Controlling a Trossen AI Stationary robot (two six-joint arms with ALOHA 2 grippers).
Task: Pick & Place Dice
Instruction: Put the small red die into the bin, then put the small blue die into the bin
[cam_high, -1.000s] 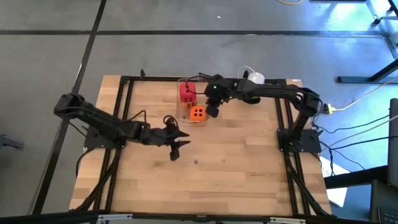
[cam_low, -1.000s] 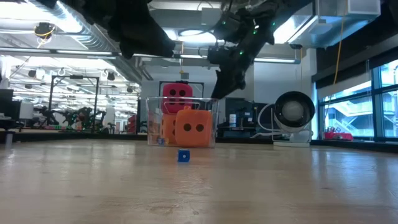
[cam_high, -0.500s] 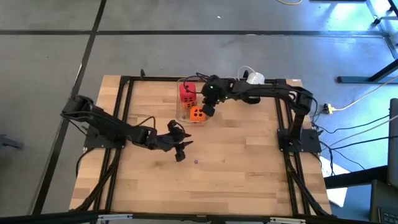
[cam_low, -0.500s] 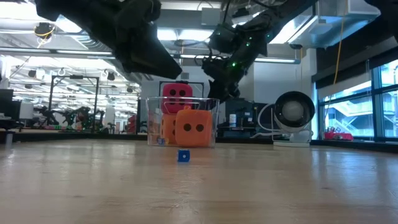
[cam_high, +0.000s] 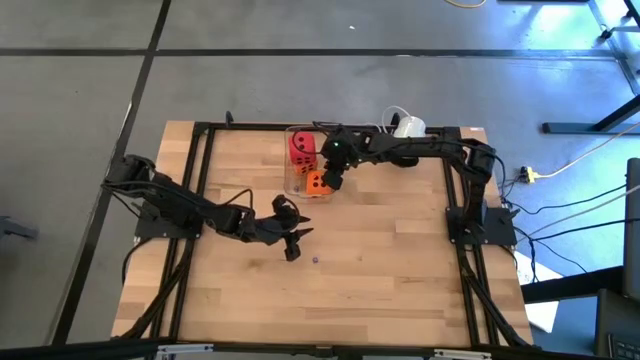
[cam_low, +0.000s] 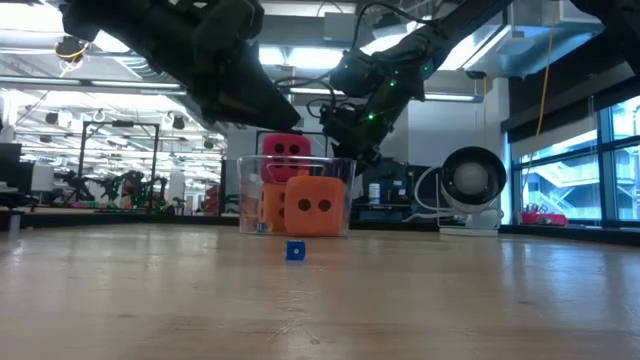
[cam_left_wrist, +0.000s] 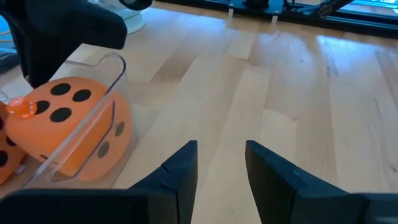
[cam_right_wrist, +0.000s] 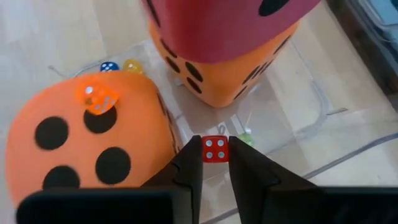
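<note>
Right wrist view: our right gripper (cam_right_wrist: 215, 163), now lower over the container (cam_high: 303, 166), pinches a tiny red die (cam_right_wrist: 215, 149); left gripper (cam_left_wrist: 219, 163), narrowly parted, has neared the blue die (cam_low: 294, 250) at its 5 o'clock.

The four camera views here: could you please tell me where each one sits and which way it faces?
High view: overhead, looking straight down; both arms show, the right end effector at the clear container.
Low view: table height, level toward the container and a small blue die; arms enter from above.
Left wrist view: past its open fingers onto bare wood.
Right wrist view: down into the container, fingers pinching a tiny red die.
Both wrist views share the big orange die.
</note>
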